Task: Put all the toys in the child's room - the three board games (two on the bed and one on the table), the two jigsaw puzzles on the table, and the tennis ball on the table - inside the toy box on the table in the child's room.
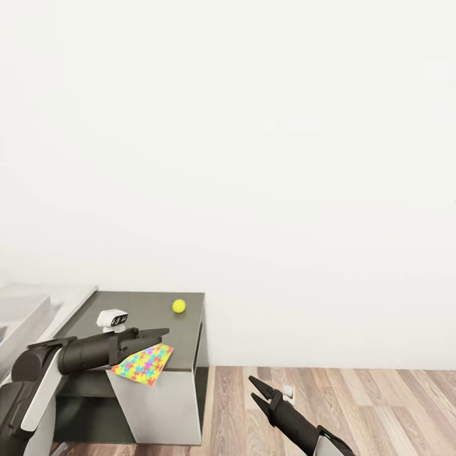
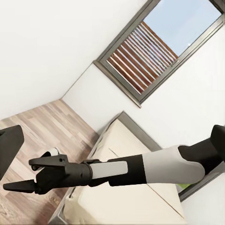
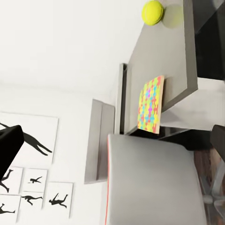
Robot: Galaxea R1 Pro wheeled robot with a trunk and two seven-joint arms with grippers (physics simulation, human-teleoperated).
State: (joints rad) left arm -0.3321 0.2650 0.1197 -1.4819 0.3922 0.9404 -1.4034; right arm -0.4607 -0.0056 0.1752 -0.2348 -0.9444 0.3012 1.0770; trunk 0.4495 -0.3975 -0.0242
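Note:
A jigsaw puzzle [image 1: 143, 365] [image 3: 151, 104] lies on the low dark grey section of the table [image 1: 126, 304] [image 3: 164, 61], overhanging its front edge. My left gripper [image 1: 163, 335] is held in the air in front of the table, open and holding nothing. The tennis ball [image 1: 179, 306] [image 3: 153, 11] rests near the section's back right corner. My right gripper [image 1: 254, 388] [image 2: 18, 174] hangs open and empty above the floor, to the right of the table. The cream bed [image 2: 117, 201] lies behind the right arm. The edge of the toy box is in view at the far left.
The taller pale grey part of the desk [image 1: 25, 316] adjoins on the left. A grey chair back with red trim [image 3: 154, 183] stands in front of the table. Wood-plank floor [image 1: 367, 405] spreads to the right, and a white wall rises behind. Silhouette pictures [image 3: 33, 140] hang on a wall.

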